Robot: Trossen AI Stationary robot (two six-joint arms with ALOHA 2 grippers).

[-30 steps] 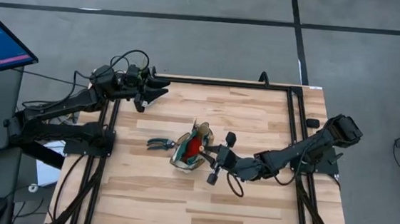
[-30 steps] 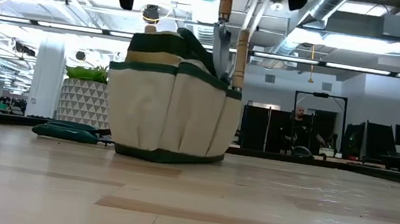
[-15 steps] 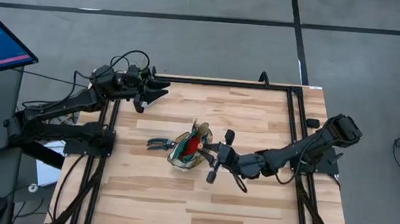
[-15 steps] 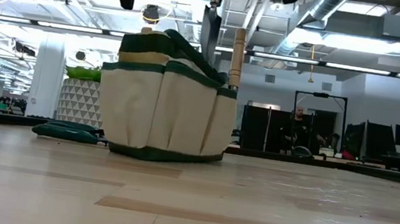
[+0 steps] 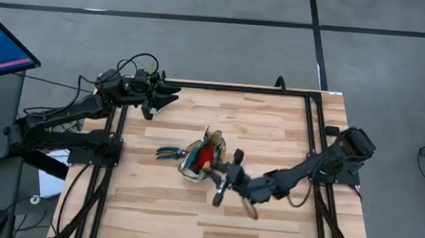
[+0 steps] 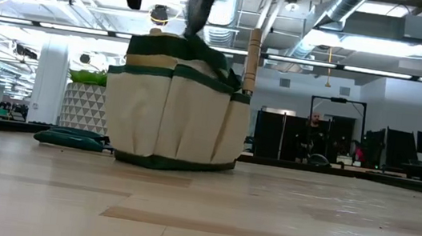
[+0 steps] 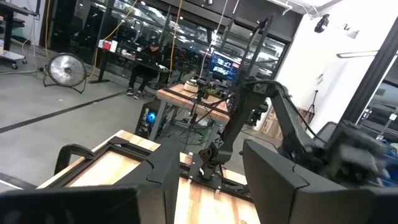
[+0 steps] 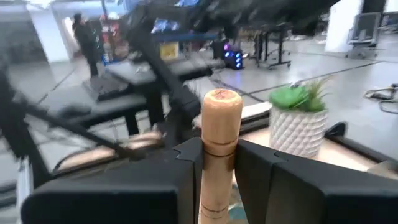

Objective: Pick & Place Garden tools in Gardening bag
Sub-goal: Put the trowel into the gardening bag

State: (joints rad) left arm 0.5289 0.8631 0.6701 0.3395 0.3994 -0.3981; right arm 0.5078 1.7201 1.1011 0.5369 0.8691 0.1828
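The right gripper (image 8: 217, 163) has its two dark fingers (image 8: 186, 163) pressed against the round, pale wooden handle of a trowel (image 8: 219, 134), which stands upright between them. In the high view this right gripper (image 5: 224, 185) hangs over the middle of the wooden desk (image 5: 273, 124), just beside the small olive-green and beige fabric gardening bag (image 5: 200, 164). The bag stands upright with beige side pockets and green trim (image 6: 176, 106); a red item (image 5: 205, 156) shows in its open top, and another wooden handle (image 6: 252, 59) pokes up at its side. Dark-handled pruning shears (image 5: 169, 153) lie flat on the desk, touching the bag on the side towards the left edge. A green plant in a whitish patterned pot (image 8: 297, 121) stands behind. The left gripper (image 5: 163, 94) waits near the desk's far left corner, its fingers (image 7: 277, 180) partly apart and holding nothing.
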